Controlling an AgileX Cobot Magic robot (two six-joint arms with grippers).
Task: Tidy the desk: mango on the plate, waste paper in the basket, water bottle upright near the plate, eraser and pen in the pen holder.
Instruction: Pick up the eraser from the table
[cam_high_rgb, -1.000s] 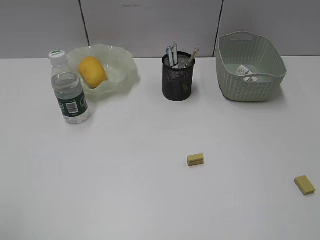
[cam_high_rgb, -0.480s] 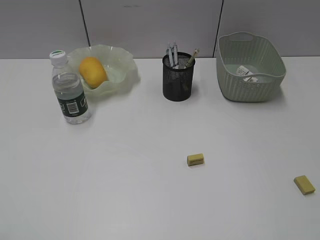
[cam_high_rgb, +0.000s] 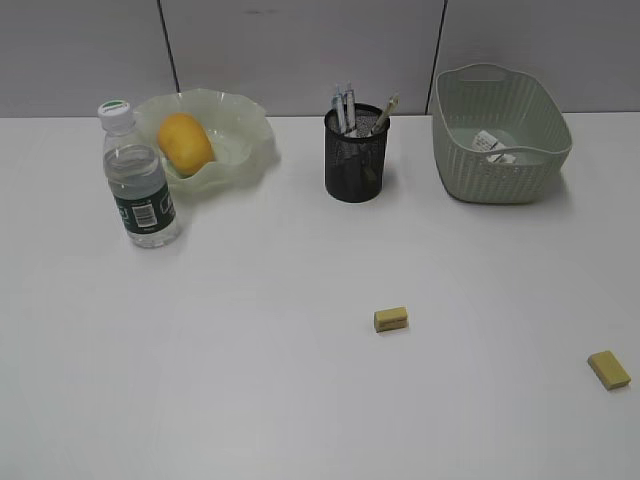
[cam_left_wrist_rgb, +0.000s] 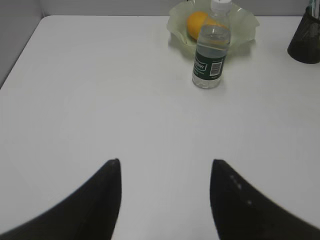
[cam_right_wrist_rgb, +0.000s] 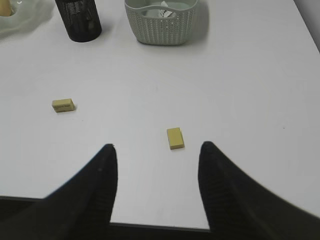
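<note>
On the white desk (cam_high_rgb: 250, 350) the mango (cam_high_rgb: 185, 143) lies in the wavy green plate (cam_high_rgb: 245, 130). The water bottle (cam_high_rgb: 140, 178) stands upright just left of the plate. The waste paper (cam_high_rgb: 493, 145) sits inside the basket (cam_high_rgb: 500, 170). Several pens (cam_high_rgb: 347, 108) stand in the black pen holder (cam_high_rgb: 355, 160). One yellow eraser (cam_high_rgb: 391, 319) lies mid-desk and another eraser (cam_high_rgb: 609, 369) near the right edge. My left gripper (cam_left_wrist_rgb: 165, 162) is open over bare desk, far from the bottle (cam_left_wrist_rgb: 211, 50). My right gripper (cam_right_wrist_rgb: 157, 146) is open, with an eraser (cam_right_wrist_rgb: 175, 138) just ahead of it.
A grey panel wall runs behind the desk. In the right wrist view the desk's near edge (cam_right_wrist_rgb: 160, 226) lies under the gripper, and the second eraser (cam_right_wrist_rgb: 63, 105) is off to the left. Neither arm shows in the exterior view.
</note>
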